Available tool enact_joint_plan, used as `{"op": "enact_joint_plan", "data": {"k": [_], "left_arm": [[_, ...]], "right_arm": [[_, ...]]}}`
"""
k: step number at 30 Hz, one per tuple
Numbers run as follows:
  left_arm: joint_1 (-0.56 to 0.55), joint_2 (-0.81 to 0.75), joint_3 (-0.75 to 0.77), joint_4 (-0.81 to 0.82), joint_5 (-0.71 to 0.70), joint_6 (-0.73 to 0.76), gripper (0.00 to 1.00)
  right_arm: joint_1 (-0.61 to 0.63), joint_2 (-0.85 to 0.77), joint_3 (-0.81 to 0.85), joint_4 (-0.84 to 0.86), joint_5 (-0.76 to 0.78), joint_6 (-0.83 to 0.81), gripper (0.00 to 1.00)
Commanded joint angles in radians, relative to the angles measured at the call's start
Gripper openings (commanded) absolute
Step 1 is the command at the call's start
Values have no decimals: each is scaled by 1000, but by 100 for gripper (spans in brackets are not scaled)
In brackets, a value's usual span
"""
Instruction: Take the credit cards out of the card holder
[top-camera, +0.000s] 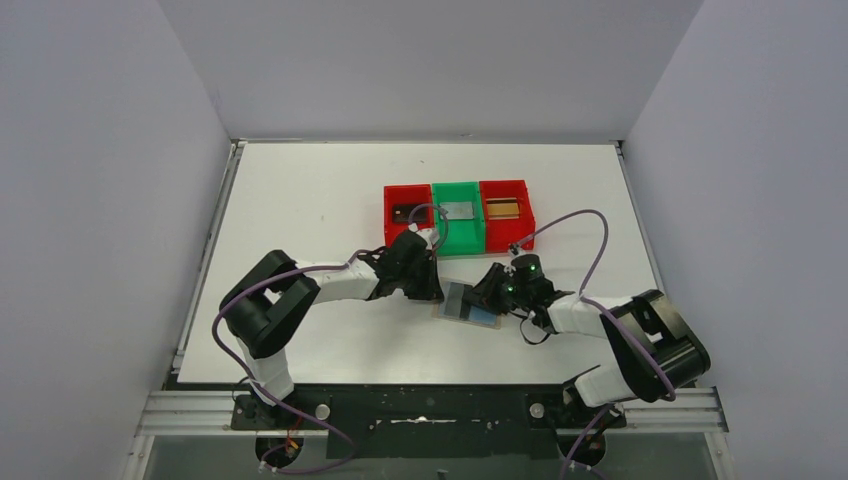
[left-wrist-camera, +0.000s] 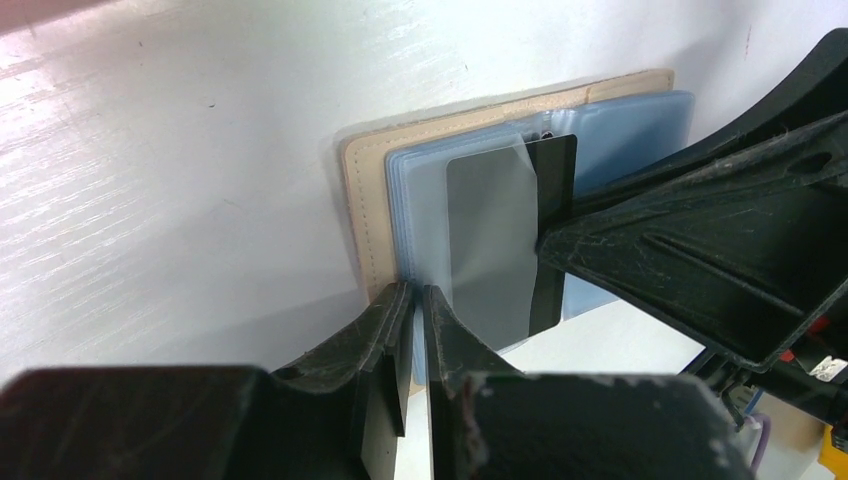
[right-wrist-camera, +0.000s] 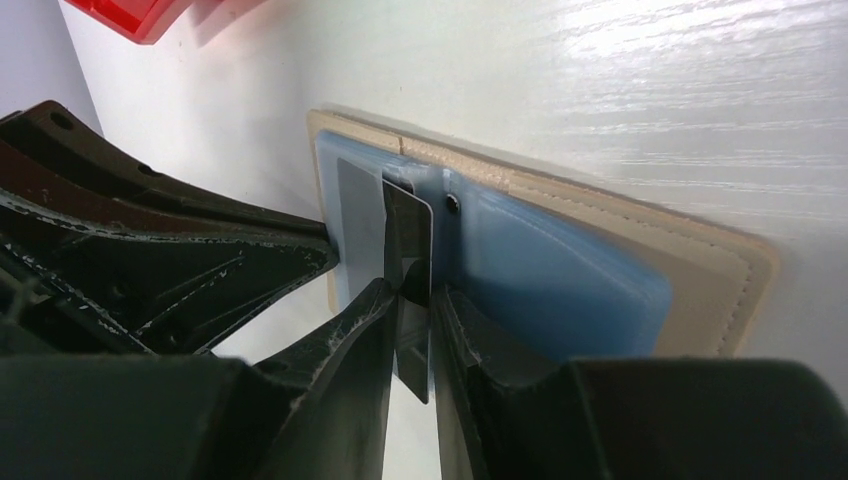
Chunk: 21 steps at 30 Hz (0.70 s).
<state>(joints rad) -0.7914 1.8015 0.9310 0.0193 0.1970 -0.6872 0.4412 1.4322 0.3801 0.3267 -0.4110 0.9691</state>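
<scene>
The beige-tan card holder (top-camera: 468, 305) lies open on the white table, its blue sleeves (left-wrist-camera: 640, 130) facing up. My left gripper (left-wrist-camera: 415, 292) is shut on the edge of the blue sleeves, at the holder's left side (top-camera: 437, 290). A dark credit card (right-wrist-camera: 408, 230) sticks partway out of a clear sleeve. My right gripper (right-wrist-camera: 412, 290) is closing on that card's near edge, at the holder's right side (top-camera: 487, 293). In the left wrist view the same card (left-wrist-camera: 558, 170) shows beside the right gripper's fingers (left-wrist-camera: 600, 240). Three more cards lie in the bins.
Behind the holder stand three bins in a row: a red bin (top-camera: 388, 205) holding a dark card (top-camera: 405, 213), a green bin (top-camera: 442, 225) with a silver card (top-camera: 461, 210), and a red bin (top-camera: 522, 200) with a gold-brown card (top-camera: 503, 208). White walls enclose the table.
</scene>
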Motion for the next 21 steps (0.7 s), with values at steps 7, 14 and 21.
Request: {"op": "enact_joint_plan", "data": {"k": [7, 14, 21], "left_arm": [[-12, 30, 9, -69, -7, 3, 8], [-12, 25, 7, -65, -12, 2, 8], [-12, 10, 11, -56, -13, -4, 8]], "right_arm": [[15, -21, -9, -37, 66, -26, 8], [-8, -122, -1, -145, 127, -49, 2], [-39, -157, 48, -224, 109, -92, 0]]}}
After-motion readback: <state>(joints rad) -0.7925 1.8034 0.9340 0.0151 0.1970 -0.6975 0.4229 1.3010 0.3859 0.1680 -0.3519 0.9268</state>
